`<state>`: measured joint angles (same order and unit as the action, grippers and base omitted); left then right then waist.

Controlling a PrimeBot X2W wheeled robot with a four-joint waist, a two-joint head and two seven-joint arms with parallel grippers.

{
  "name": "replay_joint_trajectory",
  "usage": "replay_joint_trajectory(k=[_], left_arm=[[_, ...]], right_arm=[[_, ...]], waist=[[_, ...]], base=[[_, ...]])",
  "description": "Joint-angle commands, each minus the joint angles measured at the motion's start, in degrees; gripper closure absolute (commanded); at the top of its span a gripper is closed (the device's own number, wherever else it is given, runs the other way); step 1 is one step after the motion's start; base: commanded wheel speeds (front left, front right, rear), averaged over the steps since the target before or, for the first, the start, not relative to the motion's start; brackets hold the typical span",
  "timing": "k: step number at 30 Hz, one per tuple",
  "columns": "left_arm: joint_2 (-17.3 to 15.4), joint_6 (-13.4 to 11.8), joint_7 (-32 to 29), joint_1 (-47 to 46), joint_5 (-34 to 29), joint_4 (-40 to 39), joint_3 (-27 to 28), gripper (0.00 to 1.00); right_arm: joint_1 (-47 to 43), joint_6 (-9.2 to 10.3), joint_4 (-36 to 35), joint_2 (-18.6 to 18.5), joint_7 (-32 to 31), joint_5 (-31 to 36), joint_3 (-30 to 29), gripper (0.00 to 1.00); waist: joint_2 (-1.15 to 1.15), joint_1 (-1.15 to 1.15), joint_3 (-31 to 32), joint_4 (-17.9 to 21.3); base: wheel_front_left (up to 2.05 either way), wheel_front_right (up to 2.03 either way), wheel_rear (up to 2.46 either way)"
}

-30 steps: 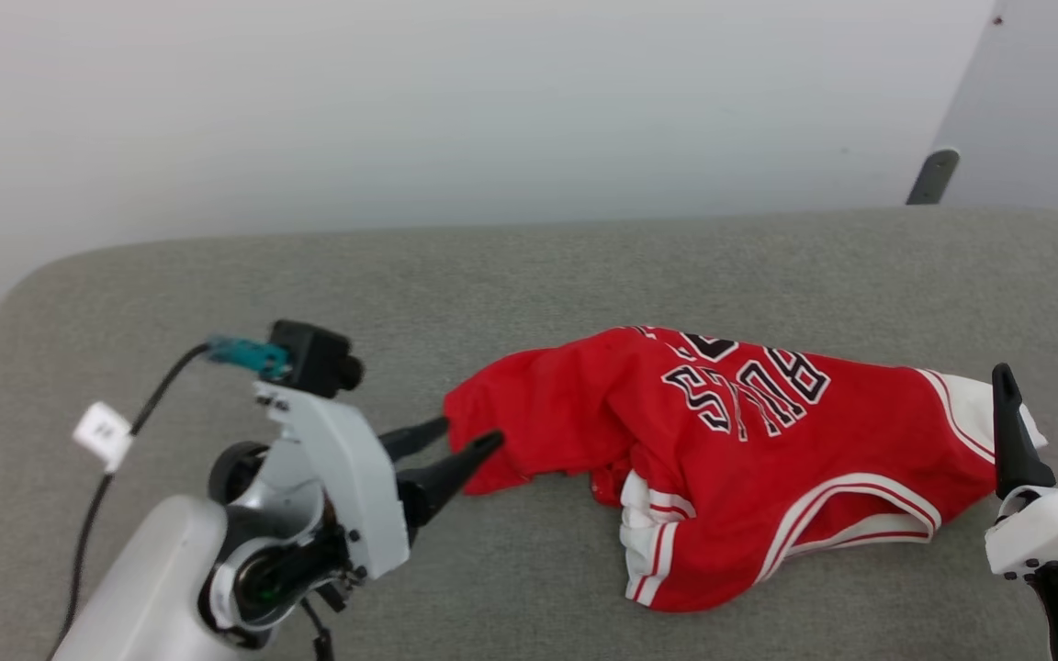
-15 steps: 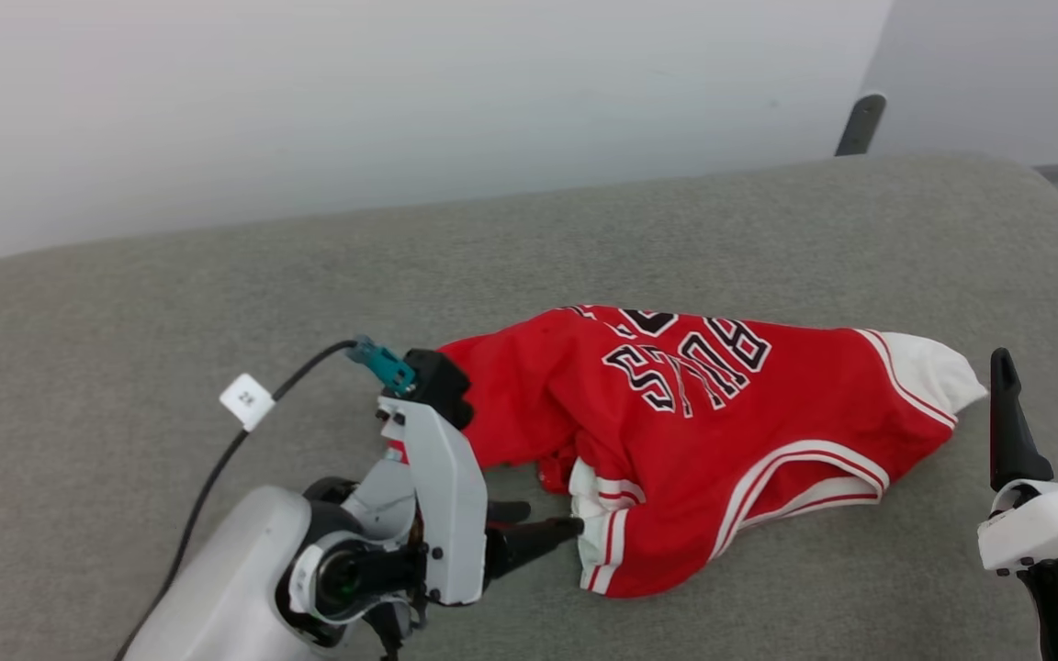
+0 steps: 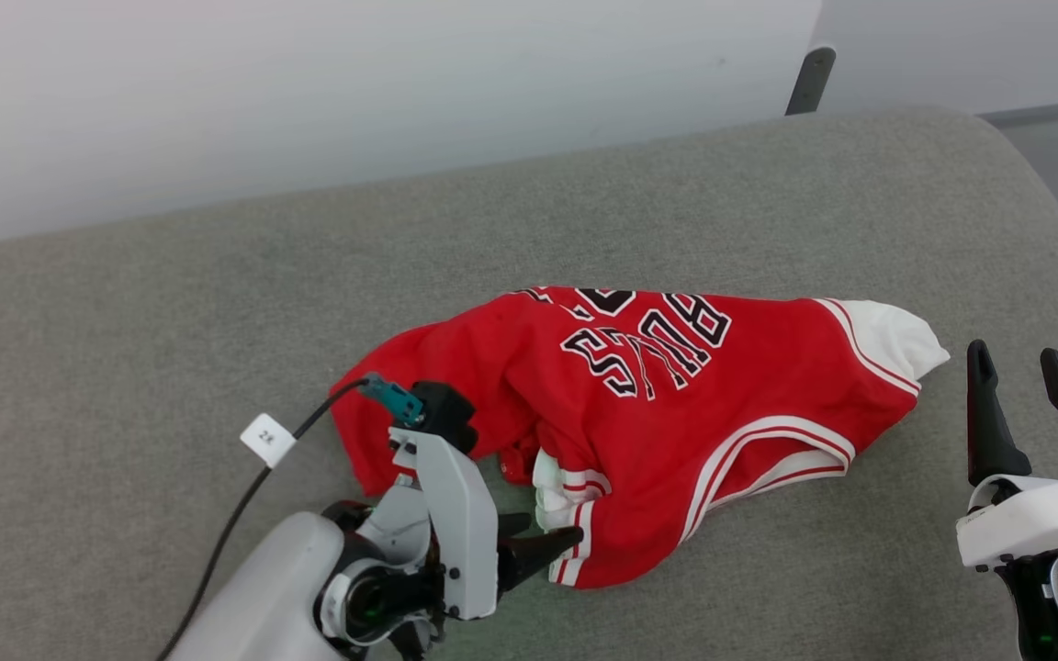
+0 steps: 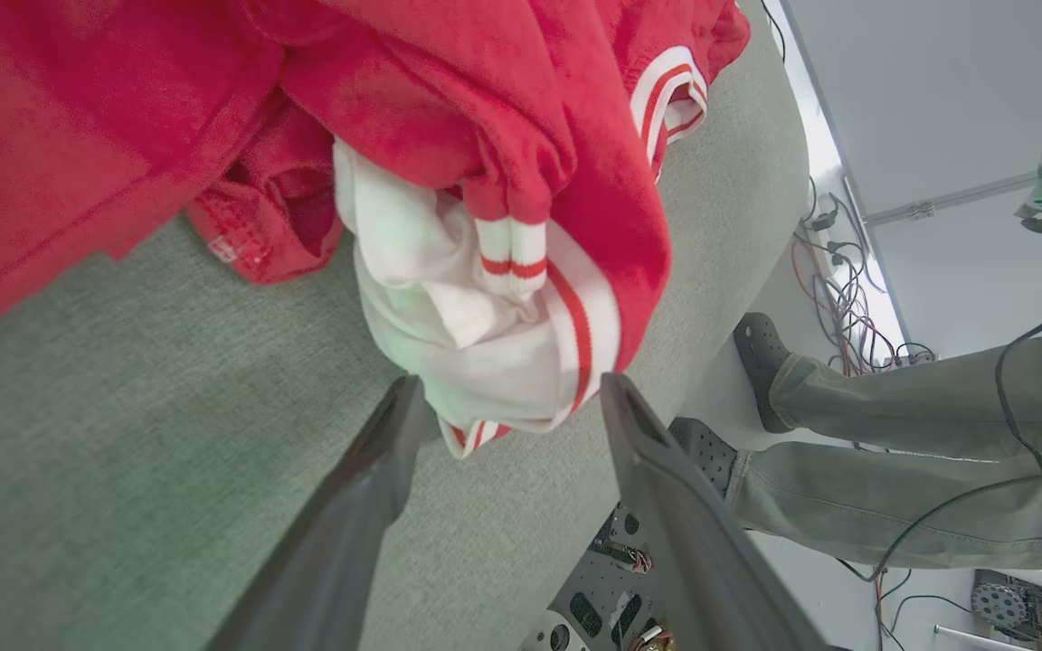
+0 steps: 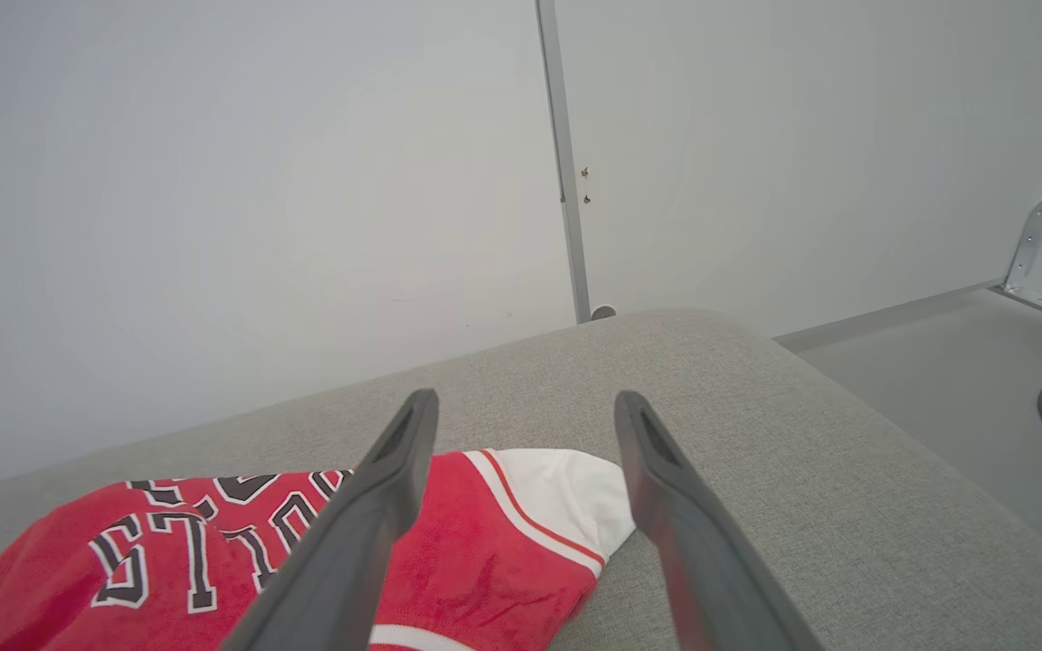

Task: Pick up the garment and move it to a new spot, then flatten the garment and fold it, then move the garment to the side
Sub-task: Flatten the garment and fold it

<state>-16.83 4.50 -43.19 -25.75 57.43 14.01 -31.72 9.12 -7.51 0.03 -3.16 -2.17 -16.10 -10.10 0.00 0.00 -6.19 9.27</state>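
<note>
From the head we see the garment (image 3: 676, 413) bunched on the table (image 3: 125, 321), our left pincer (image 3: 543, 537) at its 7 o'clock, come round from the 9 o'clock edge. Left wrist: spread wide about the white cuff (image 4: 485, 362). The cloth looks soft and limp, so we would pinch there. Right wrist: right pincer (image 5: 525, 398) wide, sleeve (image 5: 566, 493) just beyond.

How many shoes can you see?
2, both black, worn by a person in the left wrist view: the upper shoe, and the lower shoe just beneath it. Other shoes could be hidden out of view.
</note>
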Motion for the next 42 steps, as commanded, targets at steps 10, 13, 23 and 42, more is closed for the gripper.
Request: replay_joint_trajectory(k=[10, 13, 23, 42], left_arm=[[3.69, 2.24, 6.68, -1.69, -0.91, 6.79, -1.36, 0.0], [4.97, 2.62, 8.5, -2.46, -1.22, 9.68, -2.26, 0.02], [6.25, 3.02, 12.69, -5.1, -2.09, 16.0, -7.29, 1.0], [-6.62, 3.05, 11.14, -8.31, 5.56, 10.55, -8.75, 1.0]], right_arm=[[1.33, 0.04, 1.23, 0.32, 0.58, -0.57, -0.1, 0.0], [0.92, 0.04, 1.46, 0.34, 0.54, -0.65, -0.25, 0.0], [0.35, 0.04, 0.8, 0.34, -0.63, -0.01, -1.16, 0.0], [-2.55, 0.03, 0.4, 0.34, -1.95, -0.62, -1.18, 0.0]], waist=[[0.0, 0.0, -1.55, 0.27], [0.0, 0.0, -1.6, -0.28], [0.0, 0.0, -1.02, -2.02], [0.0, 0.0, 2.18, -6.22]], base=[[0.0, 0.0, 0.0], [0.0, 0.0, 0.0], [0.0, 0.0, 0.0], [0.0, 0.0, 0.0]])
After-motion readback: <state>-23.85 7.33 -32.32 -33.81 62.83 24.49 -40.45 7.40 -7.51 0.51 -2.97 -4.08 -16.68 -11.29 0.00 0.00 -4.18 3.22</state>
